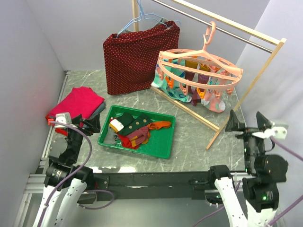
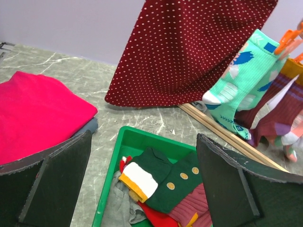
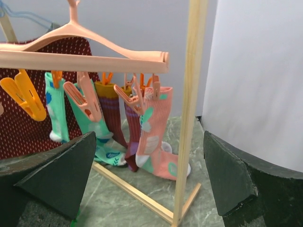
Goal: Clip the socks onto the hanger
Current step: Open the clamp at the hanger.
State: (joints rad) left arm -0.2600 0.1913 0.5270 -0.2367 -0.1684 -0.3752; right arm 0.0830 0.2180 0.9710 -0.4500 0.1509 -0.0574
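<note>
1. The left gripper (image 1: pixel 91 125) is wide open and empty, just left of the green tray (image 1: pixel 160 141).
2. The right gripper (image 1: pixel 235 122) is wide open too, and empty.
3. The socks (image 1: pixel 134 130) lie piled in the tray, so one grab may lift two.
4. The hanger (image 1: pixel 210 71) hangs far right and may swing away.

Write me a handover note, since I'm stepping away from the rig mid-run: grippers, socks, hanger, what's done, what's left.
Left gripper: open, empty, beside the green tray and pointing about level.
Right gripper: open, empty, facing the hanger.
The hanger hangs from the wooden rack.
Done: several clipped socks hang from it; some pegs are free.
Left: the loose socks piled in the tray need picking up and clipping.
</note>
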